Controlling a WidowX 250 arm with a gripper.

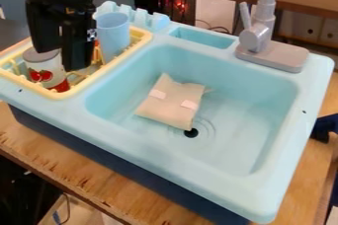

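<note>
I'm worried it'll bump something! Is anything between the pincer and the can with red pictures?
Nothing visible stands between the pincer and the can. The blue cup is on the pincer's other side, in the yellow rack.

A gray faucet (257, 37) stands on the blue sink (158, 156) — a beige pouch (172, 101) inside the sink, a wooden tabletop (56, 154) below it.

- Smooth, softly glossy plastic across the sink (158, 144)
- Satin grey plastic, by the look, on the faucet (272, 55)
- Smooth plastic on the cup (113, 32) and yellow rack (105, 70)
- Metal-looking top on the can (43, 66)
- Matt, soft, cloth-like beige on the pouch (170, 101)
- Rough, chipped wood along the table (99, 174)
- Matt black on the gripper (63, 60)
</note>
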